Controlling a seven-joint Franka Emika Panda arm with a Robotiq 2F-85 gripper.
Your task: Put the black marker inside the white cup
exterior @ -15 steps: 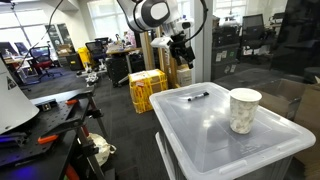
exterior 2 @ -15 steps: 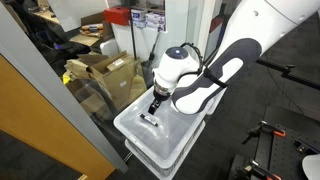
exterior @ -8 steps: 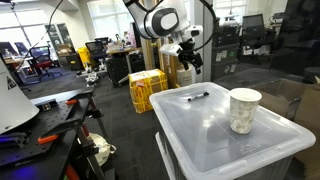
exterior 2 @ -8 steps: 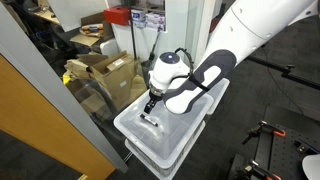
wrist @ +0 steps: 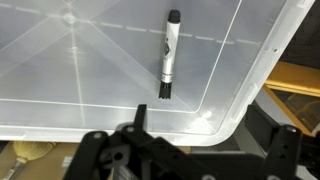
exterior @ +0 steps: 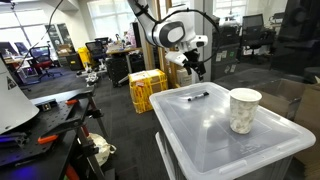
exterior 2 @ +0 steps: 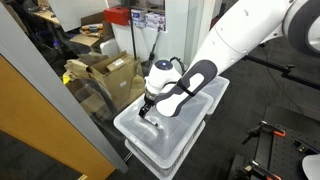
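Here the fingers hang spread wide and empty over the far edge of the translucent bin lid. The black marker lies flat on that lid just below and ahead of them, not yet touched. The white cup stands upright nearer than the marker, toward the right side of the same lid. The step in hand looks like the approach to the pick. It would go best if the fingers move forward until they straddle the marker's middle, keep the turn that closes them across its thin barrel rather than along it, and descend low enough to catch it without scraping the slick plastic. Nothing lies between fingers and marker. Yellow crates and cardboard boxes sit on the floor below, clear of the path.
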